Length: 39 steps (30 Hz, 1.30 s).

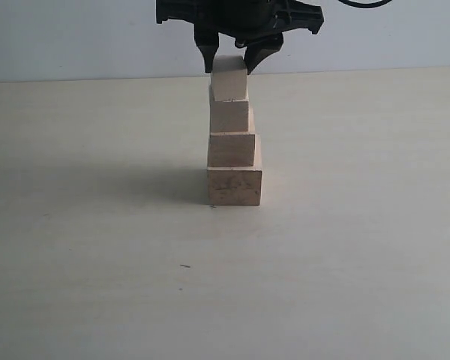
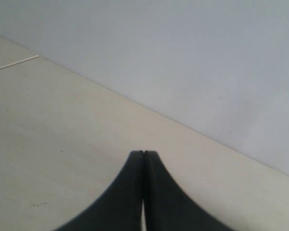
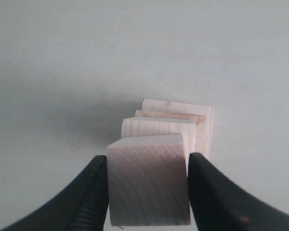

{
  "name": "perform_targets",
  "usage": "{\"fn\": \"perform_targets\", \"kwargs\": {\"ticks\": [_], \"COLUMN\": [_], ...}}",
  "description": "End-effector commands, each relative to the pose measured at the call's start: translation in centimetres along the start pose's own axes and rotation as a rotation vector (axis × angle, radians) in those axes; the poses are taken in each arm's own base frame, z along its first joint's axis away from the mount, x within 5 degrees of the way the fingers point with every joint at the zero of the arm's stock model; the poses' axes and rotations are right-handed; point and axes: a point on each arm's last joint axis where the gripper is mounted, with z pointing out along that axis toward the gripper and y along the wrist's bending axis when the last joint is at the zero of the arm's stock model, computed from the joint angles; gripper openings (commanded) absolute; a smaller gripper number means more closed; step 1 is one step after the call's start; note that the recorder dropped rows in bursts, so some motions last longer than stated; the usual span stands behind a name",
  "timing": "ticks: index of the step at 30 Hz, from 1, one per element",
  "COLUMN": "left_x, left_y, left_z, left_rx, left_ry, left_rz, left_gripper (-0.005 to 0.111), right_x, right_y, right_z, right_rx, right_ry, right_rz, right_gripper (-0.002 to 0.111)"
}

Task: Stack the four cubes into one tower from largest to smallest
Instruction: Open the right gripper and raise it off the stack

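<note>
The four cubes stand as one tower (image 1: 232,142) on the pale table (image 1: 97,262). The largest cube (image 1: 235,187) is lowest, then the second (image 1: 231,150) and the third (image 1: 230,116). The smallest cube (image 1: 229,79) is on top, a little tilted and offset. My right gripper (image 1: 229,66) reaches down from above and is shut on that smallest cube (image 3: 149,183), one finger on each side. The lower cubes (image 3: 156,126) show stepped beneath it. My left gripper (image 2: 144,153) is shut on nothing, over bare table, and does not show in the exterior view.
A grey-white wall (image 1: 75,37) runs along the far edge of the table. The tower casts a shadow (image 1: 120,180) to its left. A thin pale strip (image 2: 14,63) lies on the table in the left wrist view.
</note>
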Motion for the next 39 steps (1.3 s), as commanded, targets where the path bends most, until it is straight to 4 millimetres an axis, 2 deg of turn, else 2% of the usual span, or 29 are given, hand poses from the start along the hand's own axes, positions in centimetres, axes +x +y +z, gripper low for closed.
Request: {"fn": "perform_targets", "kwargs": {"ticks": [1,14,21,28,39], "left_x": [0.0,0.0,0.0,0.0,0.0], "left_y": [-0.1,-0.1,-0.1,-0.1,-0.1], "left_z": [0.0,0.0,0.0,0.0,0.0], "left_rx": [0.008,0.008,0.008,0.008,0.008], "left_ry": [0.002,0.002,0.002,0.002,0.002], "left_rz": [0.01,0.01,0.01,0.01,0.01], "left_gripper": [0.0,0.0,0.0,0.0,0.0], "right_x": [-0.1,-0.1,-0.1,-0.1,-1.4], "right_y": [-0.3,-0.3,-0.3,-0.3,0.3], "right_z": [-0.3,-0.3,-0.3,-0.3,-2.7], "right_rx": [0.006,0.006,0.006,0.006,-0.046], "right_ry": [-0.013,-0.013,-0.013,-0.013,-0.093], "right_rz": [0.033,0.033,0.033,0.033,0.023], "right_gripper": [0.044,0.045,0.063,0.064,0.064]}}
